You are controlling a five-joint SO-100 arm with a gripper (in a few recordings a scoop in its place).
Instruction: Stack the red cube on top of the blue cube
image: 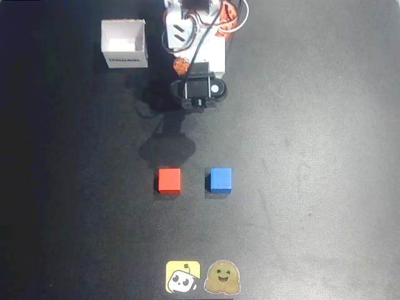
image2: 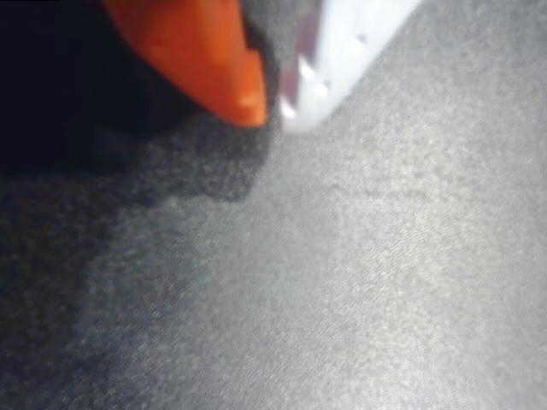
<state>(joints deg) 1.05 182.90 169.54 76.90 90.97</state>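
White arm [image: 194, 44], orange parts, black cable, black wrist camera; fingers [image2: 214, 60] one orange, one white.

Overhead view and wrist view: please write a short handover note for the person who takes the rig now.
Gripper: in the wrist view the orange and white fingers meet at their tips, shut, holding nothing, above bare table.
Arm: in the overhead view it is folded near its base, far from both cubes.
Red cube: on the table, left of the blue cube, with a gap between them; both untouched.
White box: open, upper left, not part of the job.
Done: nothing yet.
Left: open the fingers, pick up the red cube, set it on the blue cube.
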